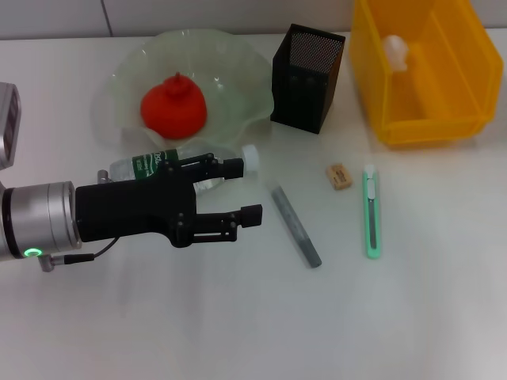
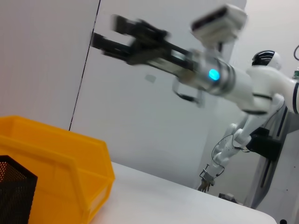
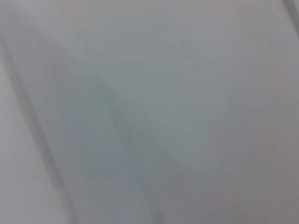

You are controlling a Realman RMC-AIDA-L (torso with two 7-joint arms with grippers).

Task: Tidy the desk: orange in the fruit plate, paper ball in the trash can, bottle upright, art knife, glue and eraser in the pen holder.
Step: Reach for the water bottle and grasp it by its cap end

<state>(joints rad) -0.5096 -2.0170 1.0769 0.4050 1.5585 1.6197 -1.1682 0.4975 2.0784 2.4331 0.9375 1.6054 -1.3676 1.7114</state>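
Observation:
The bottle (image 1: 155,163) lies on its side on the desk (image 1: 238,317), its white cap (image 1: 250,156) pointing right. My left gripper (image 1: 245,190) is open just in front of it; its far finger crosses the bottle's clear body and the body's lower edge and bare desk show between the fingers. The orange (image 1: 174,107) sits in the fruit plate (image 1: 238,63). A white paper ball (image 1: 396,49) lies inside the trash can (image 1: 467,79). The eraser (image 1: 339,176), the green art knife (image 1: 371,212) and the grey glue stick (image 1: 296,226) lie on the desk in front of the pen holder (image 1: 306,77). My right gripper (image 2: 103,30) is raised high, open.
The trash can (image 2: 70,163) and the pen holder (image 2: 14,191) show low in the left wrist view. The right wrist view shows only a blank grey surface. The fruit plate's wavy rim reaches almost to the bottle.

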